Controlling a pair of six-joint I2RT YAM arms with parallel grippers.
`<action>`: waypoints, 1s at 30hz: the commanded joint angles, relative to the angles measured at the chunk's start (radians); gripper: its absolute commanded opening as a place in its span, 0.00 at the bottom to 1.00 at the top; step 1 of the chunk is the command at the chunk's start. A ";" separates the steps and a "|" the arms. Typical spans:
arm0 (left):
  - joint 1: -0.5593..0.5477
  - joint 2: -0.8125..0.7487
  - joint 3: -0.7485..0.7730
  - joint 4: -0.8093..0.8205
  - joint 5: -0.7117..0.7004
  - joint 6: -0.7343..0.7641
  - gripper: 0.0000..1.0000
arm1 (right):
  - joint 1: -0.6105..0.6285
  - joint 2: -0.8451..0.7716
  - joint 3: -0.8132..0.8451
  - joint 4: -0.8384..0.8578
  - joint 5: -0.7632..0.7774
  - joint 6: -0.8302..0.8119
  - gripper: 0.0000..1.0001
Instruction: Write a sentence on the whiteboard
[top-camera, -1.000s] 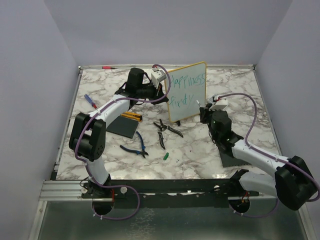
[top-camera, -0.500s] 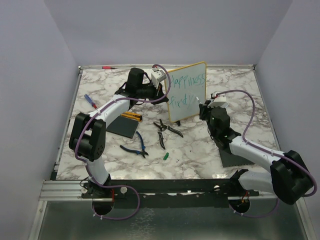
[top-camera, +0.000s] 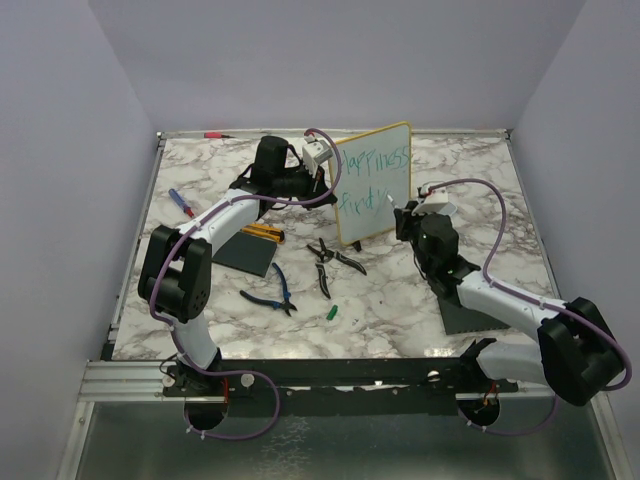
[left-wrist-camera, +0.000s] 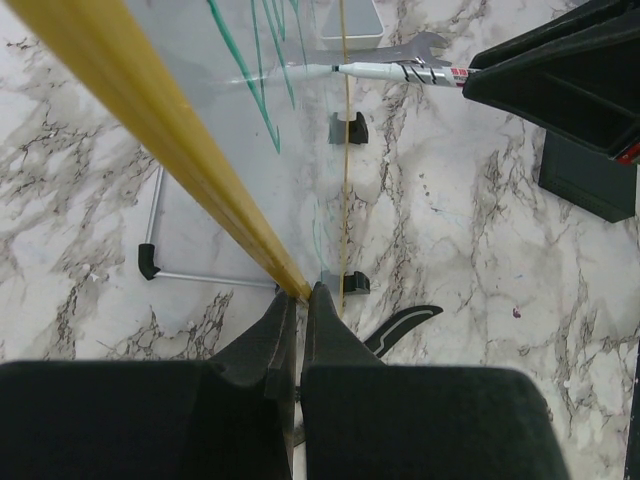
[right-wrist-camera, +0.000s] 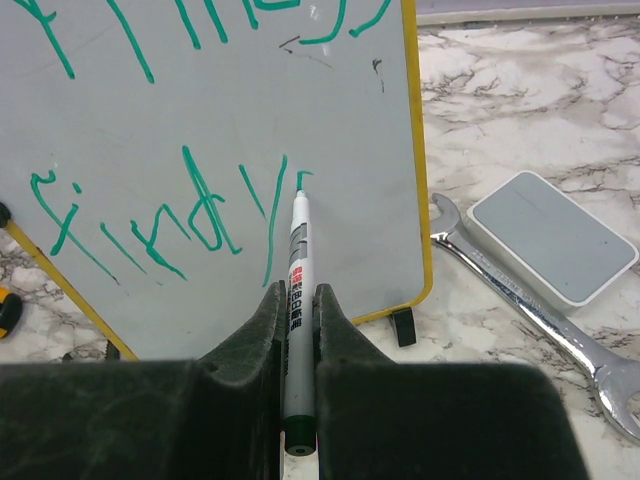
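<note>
Right wrist: pen (right-wrist-camera: 297, 262) at whiteboard (right-wrist-camera: 200, 110); wrench (right-wrist-camera: 525, 297), pale block (right-wrist-camera: 552, 236) lie just beside.

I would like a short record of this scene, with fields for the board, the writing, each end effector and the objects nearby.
whiteboard: upright on the marble table, yellow rim
sentence: teal, two lines; lower line reads "find y", next stroke just begun
left end effector: shut on the whiteboard's rim
right end effector: shut on the marker, tip at the board right of the "y"
nearby: wrench and flat white-grey block, right of the board
</note>
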 joint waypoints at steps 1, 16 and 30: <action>-0.005 -0.010 -0.015 -0.017 -0.013 0.047 0.00 | -0.004 0.019 -0.032 -0.004 -0.008 0.030 0.01; -0.005 -0.010 -0.015 -0.017 -0.011 0.047 0.00 | -0.004 0.025 0.029 0.019 0.088 -0.022 0.01; -0.006 -0.010 -0.013 -0.017 -0.012 0.049 0.00 | -0.004 0.028 0.045 0.011 0.044 -0.038 0.00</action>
